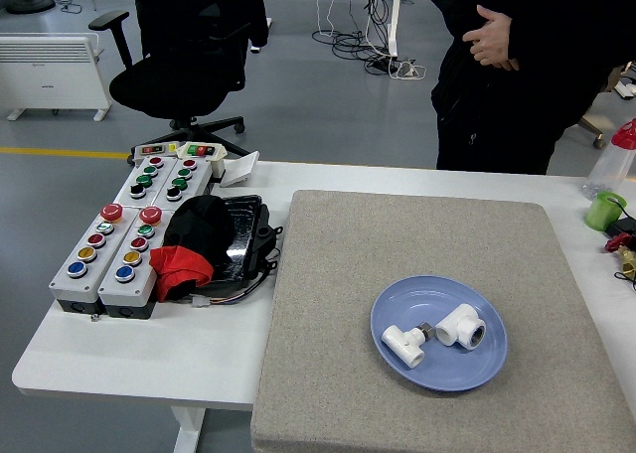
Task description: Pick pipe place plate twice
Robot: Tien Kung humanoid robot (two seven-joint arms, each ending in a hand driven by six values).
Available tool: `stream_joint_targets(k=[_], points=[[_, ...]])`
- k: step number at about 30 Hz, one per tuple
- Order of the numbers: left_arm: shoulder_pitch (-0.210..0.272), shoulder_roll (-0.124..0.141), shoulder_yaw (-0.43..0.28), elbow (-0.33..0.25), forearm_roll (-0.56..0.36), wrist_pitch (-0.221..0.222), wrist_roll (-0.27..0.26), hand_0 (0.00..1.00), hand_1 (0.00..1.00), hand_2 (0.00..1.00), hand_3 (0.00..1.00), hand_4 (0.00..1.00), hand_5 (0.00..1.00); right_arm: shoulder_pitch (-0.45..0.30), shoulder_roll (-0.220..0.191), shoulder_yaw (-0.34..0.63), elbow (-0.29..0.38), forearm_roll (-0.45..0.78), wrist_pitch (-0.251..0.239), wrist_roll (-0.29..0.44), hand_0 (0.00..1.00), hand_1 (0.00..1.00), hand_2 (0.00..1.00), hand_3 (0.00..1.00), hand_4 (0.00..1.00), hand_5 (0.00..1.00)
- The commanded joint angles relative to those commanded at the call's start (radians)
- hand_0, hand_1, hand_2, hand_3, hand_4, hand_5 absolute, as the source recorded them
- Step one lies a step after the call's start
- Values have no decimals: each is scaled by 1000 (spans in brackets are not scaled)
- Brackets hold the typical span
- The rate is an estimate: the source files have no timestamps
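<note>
A blue plate (492, 369) lies on the grey mat (397, 244), right of the middle. Two white pipe fittings rest on the plate side by side: a tee piece (404, 345) at the left and an elbow piece (461, 326) at the right. Neither robot hand shows in the head view. A person in black stands at the far side, with one hand (489, 40) held against the chest, away from the table.
Grey button boxes (119, 249) sit at the table's left, with a black cap, red cloth and a black tray (238, 236) beside them. A green cup (602, 212) and a clear bottle (612, 162) stand at the far right edge. An office chair stands behind the table.
</note>
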Motion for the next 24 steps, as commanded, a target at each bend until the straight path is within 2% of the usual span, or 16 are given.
stream_joint_targets(k=[24], points=[[2,0,4,-3,-5,-3,6,656,634,638,558,394,998,-10,-1,4,0,6,-10,-2,808,767,801,763,529,643]])
